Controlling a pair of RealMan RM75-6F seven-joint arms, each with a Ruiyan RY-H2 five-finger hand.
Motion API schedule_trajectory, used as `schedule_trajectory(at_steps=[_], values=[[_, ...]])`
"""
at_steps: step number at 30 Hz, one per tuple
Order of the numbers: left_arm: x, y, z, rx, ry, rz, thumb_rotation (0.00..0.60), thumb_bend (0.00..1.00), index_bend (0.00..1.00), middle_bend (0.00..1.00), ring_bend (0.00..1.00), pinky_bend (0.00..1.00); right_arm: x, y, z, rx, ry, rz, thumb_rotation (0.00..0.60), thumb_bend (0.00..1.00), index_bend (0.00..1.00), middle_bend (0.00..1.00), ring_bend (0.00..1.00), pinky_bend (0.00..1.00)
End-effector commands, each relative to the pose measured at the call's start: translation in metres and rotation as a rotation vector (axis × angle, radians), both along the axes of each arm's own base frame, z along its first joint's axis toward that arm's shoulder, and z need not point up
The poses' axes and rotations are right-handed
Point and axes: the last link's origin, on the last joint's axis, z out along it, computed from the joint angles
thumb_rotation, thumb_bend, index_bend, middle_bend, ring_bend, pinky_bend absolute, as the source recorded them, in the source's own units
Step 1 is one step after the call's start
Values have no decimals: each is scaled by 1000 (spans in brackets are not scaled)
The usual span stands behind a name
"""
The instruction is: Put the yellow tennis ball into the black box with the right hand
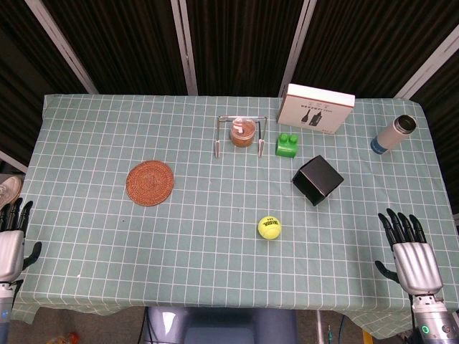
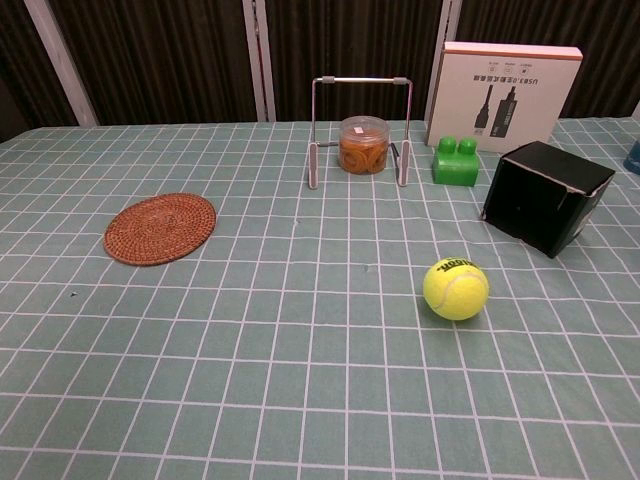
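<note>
The yellow tennis ball (image 1: 269,228) (image 2: 455,288) lies on the green checked tablecloth, a little in front of the black box (image 1: 317,179) (image 2: 545,195), which stands to its right and further back. My right hand (image 1: 410,253) rests open near the table's front right edge, well right of the ball, fingers apart and holding nothing. My left hand (image 1: 12,240) sits at the front left edge, fingers spread and empty. Neither hand shows in the chest view.
A woven round coaster (image 1: 150,183) lies at left. At the back stand a metal rack (image 1: 240,132) around a jar (image 1: 242,133), a green block (image 1: 287,144), a white carton (image 1: 315,107) and a bottle (image 1: 393,134) at far right.
</note>
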Motion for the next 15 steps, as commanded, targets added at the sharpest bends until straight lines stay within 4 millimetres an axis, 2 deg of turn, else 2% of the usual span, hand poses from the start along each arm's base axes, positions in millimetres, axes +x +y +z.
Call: schedule_trajectory(at_steps=[1, 5, 7, 9, 10, 11, 15], values=[[0, 0, 0, 1, 4, 1, 600, 308, 0, 0, 0, 0, 0, 0, 0, 3, -3, 1, 600, 219, 0, 0, 0, 0], [-1, 0, -1, 7, 10, 2, 600, 295, 0, 0, 0, 0, 3, -2, -4, 20, -11, 16, 600, 219, 0, 0, 0, 0], [-1, 0, -1, 5, 7, 2, 600, 285, 0, 0, 0, 0, 5, -2, -5, 23, -17, 35, 600, 219, 0, 0, 0, 42], [-2, -1, -1, 7, 1, 3, 600, 278, 0, 0, 0, 0, 11, -3, -11, 28, -36, 77, 600, 219, 6, 1, 11, 192], [-1, -1, -1, 10, -1, 0, 600, 273, 0, 0, 0, 0, 15, -3, -15, 31, -63, 99, 600, 219, 34, 17, 44, 304], [0, -2, -1, 12, -5, -5, 600, 264, 0, 0, 0, 0, 21, -2, -22, 43, -113, 123, 600, 219, 83, 54, 100, 406], [1, -5, 0, 5, -13, -21, 600, 241, 0, 0, 0, 0, 38, 6, -51, 164, -332, 175, 600, 255, 305, 292, 352, 624]])
